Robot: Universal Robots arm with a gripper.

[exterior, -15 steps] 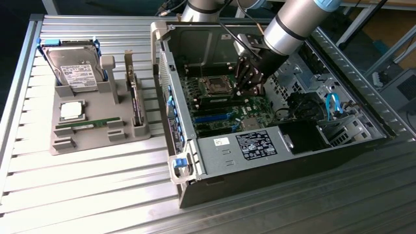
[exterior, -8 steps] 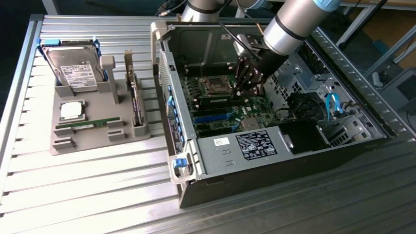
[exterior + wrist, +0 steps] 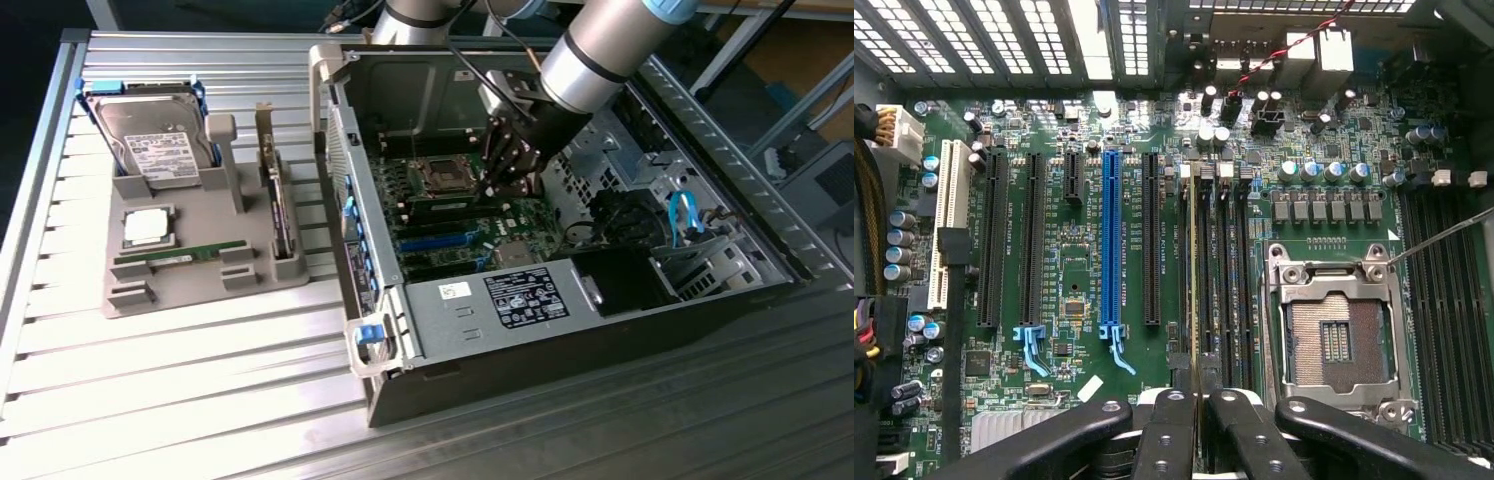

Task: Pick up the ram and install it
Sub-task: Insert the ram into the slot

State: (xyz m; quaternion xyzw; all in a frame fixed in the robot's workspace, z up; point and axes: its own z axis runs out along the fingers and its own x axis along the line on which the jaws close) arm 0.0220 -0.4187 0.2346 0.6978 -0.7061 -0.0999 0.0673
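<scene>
- Exterior view: an open computer case [image 3: 340,150] lies on its side on the slatted desk [image 3: 174,400].
- The arm reaches into the case, and the hand [image 3: 507,182] is low over the motherboard, just beside the processor socket [image 3: 441,178].
- Towards the exterior view's left, a grey tray [image 3: 200,290] holds a hard drive [image 3: 154,145], a square silver chip [image 3: 147,225] and a green stick [image 3: 180,257].
- Wrist view: the hand [image 3: 1199,400] is nearly closed, its fingers [image 3: 1172,430] pinching the ram [image 3: 1196,280].
- The ram is seen edge-on, lined up along the memory slots [image 3: 1222,270], between the blue slot [image 3: 1112,240] and the socket [image 3: 1334,335].
- I cannot tell whether the ram is seated.
</scene>
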